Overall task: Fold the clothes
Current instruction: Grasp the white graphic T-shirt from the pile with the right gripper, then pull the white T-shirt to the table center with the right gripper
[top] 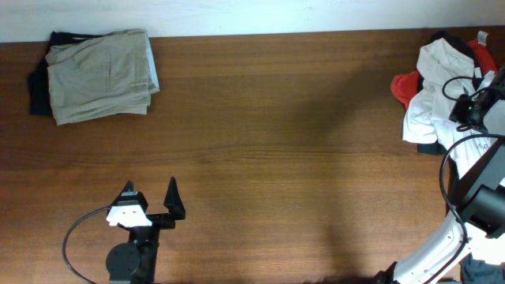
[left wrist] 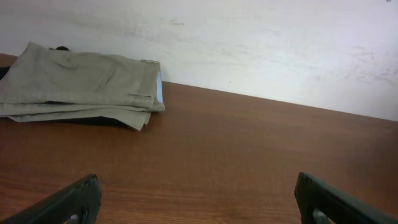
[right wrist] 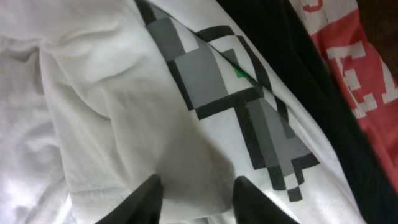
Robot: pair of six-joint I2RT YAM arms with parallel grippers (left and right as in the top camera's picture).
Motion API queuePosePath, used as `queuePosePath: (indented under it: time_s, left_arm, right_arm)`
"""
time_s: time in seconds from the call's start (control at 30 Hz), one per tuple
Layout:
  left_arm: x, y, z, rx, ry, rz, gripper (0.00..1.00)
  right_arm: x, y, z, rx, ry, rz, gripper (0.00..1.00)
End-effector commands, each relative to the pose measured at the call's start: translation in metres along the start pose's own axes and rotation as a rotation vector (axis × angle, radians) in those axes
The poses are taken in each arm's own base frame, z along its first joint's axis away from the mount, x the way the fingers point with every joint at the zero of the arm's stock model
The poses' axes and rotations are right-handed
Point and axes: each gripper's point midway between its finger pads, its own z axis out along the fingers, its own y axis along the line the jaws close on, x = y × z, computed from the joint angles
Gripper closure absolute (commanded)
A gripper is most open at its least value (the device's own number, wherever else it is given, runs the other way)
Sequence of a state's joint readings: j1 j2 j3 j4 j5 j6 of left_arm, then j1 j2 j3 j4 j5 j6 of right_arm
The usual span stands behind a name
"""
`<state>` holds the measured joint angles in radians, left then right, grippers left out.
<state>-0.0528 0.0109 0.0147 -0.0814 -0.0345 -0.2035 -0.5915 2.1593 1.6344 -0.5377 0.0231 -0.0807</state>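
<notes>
Bare table [top: 260, 142] ahead of the fingers of the left gripper [top: 150, 192]; folded khaki garment [top: 99, 75] well ahead-left. Between the fingers of the right gripper [right wrist: 196, 199], white shirt [right wrist: 93, 93] bunched; 2 obstacles ahead-right: black garment [right wrist: 280, 56], red garment [right wrist: 354, 68].

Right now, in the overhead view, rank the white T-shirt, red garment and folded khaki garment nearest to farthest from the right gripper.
1. white T-shirt, under the right gripper, far right.
2. red garment, at the shirt's left edge.
3. folded khaki garment, far-left back corner.
</notes>
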Motion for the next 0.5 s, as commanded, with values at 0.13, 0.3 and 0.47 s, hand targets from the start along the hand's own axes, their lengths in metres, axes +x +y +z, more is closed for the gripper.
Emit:
queuePosePath:
  time_s: [0.13,0.3,0.47]
  left_arm:
    - [0.001,0.001,0.000,-0.003,-0.001,-0.005,0.01]
    - [0.001,0.001,0.000,-0.003,-0.001,-0.005,0.01]
    - [0.001,0.001,0.000,-0.003,-0.001,-0.005,0.01]
  right_arm:
    - [-0.006,-0.003,0.000,0.014,-0.014,0.007,0.91]
    - [-0.031,0.004,-0.034,-0.012,-0.088,0.012,0.96]
    - [-0.073,0.091,-0.123,-0.252,-0.272,-0.047,0.96]
